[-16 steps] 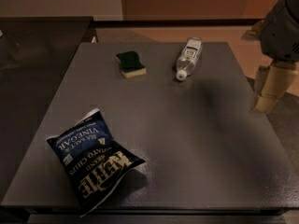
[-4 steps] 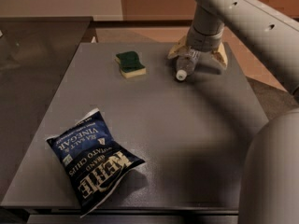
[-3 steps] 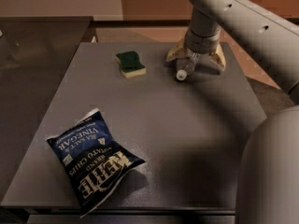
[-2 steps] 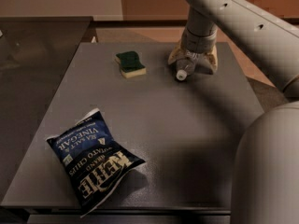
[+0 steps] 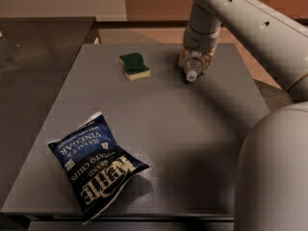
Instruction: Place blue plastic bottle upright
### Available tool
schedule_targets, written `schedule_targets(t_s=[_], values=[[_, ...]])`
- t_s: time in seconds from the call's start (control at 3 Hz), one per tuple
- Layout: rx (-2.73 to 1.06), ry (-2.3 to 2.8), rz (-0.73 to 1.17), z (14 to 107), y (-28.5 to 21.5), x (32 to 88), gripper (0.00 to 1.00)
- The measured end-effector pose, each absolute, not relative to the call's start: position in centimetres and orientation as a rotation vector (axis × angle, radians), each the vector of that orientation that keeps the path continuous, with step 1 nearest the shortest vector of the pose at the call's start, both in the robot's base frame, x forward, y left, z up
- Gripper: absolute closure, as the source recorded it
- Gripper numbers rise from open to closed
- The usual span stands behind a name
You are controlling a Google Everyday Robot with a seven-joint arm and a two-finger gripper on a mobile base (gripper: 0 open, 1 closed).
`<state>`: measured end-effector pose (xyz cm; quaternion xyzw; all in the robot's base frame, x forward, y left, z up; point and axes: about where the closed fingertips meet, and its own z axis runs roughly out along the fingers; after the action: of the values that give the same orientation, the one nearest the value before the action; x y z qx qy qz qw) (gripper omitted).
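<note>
The blue plastic bottle (image 5: 192,70) is a small clear bottle with a white cap. It lies near the back edge of the dark table (image 5: 192,134), cap pointing toward the front. My gripper (image 5: 196,61) comes down on it from above. Its tan fingers (image 5: 182,59) are pressed against both sides of the bottle's body. Most of the bottle's body is hidden behind the gripper.
A green and yellow sponge (image 5: 134,65) lies left of the bottle. A dark blue chip bag (image 5: 96,165) lies at the front left. My arm (image 5: 240,18) reaches in from the upper right, and a thick part of it fills the lower right corner.
The gripper reached the bottle from the right. Its fingers, spread wide on either side of the bottle, have drawn in against it. The bottle has stayed at the same spot.
</note>
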<state>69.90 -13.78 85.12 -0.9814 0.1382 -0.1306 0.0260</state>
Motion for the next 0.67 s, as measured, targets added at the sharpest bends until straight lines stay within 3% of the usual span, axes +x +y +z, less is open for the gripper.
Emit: schedule_targets(t_s=[0.33, 0.67], values=[[-2.978, 0.506, -0.425, 86.2, -13.5, 69.8, 0.88], [-2.891, 0.674, -0.427, 88.1, -13.2, 69.2, 1.00]])
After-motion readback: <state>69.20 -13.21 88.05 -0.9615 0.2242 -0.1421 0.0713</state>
